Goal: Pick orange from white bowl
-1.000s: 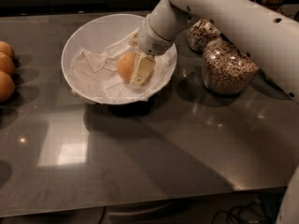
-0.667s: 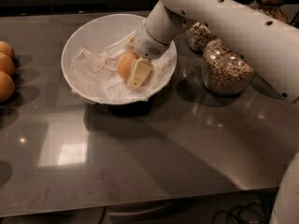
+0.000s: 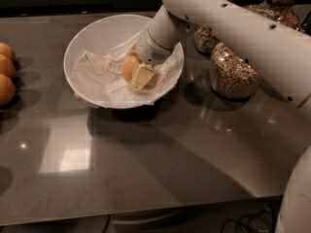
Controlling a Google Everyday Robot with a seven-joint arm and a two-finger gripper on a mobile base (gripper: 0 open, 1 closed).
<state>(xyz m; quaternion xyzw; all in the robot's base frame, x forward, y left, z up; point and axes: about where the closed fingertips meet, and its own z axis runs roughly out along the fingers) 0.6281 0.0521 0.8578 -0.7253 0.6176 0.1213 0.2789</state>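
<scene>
Grey counter (image 3: 146, 169) — gripper (image 3: 138, 79) inside white bowl (image 3: 92, 24) half-hides orange (image 3: 128, 67).

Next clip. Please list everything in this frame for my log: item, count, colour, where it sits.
orange: one, yellow-orange, inside the white bowl, right of its centre
white bowl: one, white, back of the table, left of centre
crumpled paper: one lining, white, inside the bowl
similar fruits: three, orange, clustered at the table's left edge
cereal jars: at least three, clear glass with brown contents, right of the bowl
table: one, dark grey, glossy
arm: one, white, reaching in from the right
arm's gripper: one, beige, in the bowl beside the orange
</scene>
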